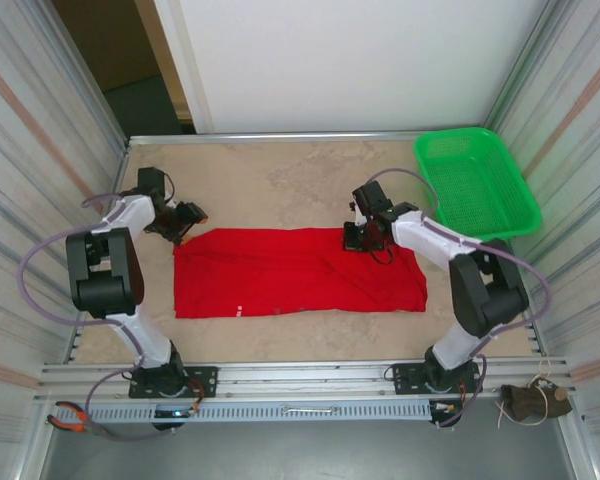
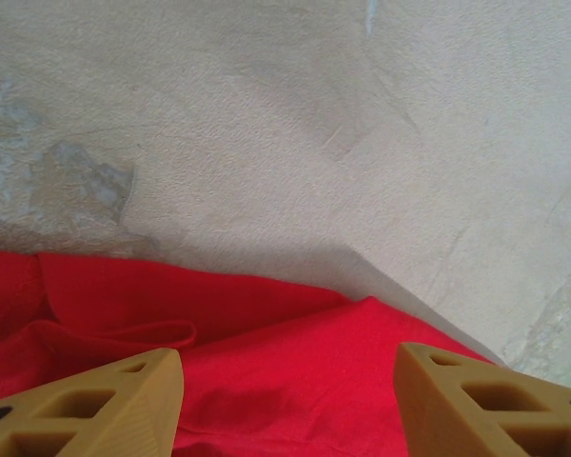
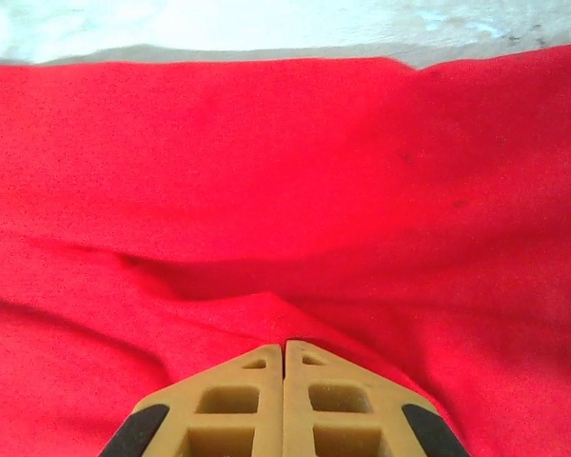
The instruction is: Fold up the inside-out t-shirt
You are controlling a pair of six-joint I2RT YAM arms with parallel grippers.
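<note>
1. While the right gripper [image 3: 285, 348] has its two fingers pressed together, their tips are just above the inside-out t-shirt [image 1: 300, 272]; a crease in the red cloth runs up to them. Whether any cloth is caught between them, I cannot tell.
2. In the top view, this gripper is at the shirt's far edge, right of its middle.
3. Left gripper [image 2: 287, 354]: fingers apart, nothing between them, over the shirt's far left corner, where the cloth is rumpled.
4. Shirt: spread flat as a wide red rectangle across the middle of the table [image 1: 280, 180], long side parallel to the near edge. Small white marks [image 1: 238, 308] show by its near edge.
5. Green mesh basket [image 1: 475, 180]: far right corner of the table, apart from the shirt.
</note>
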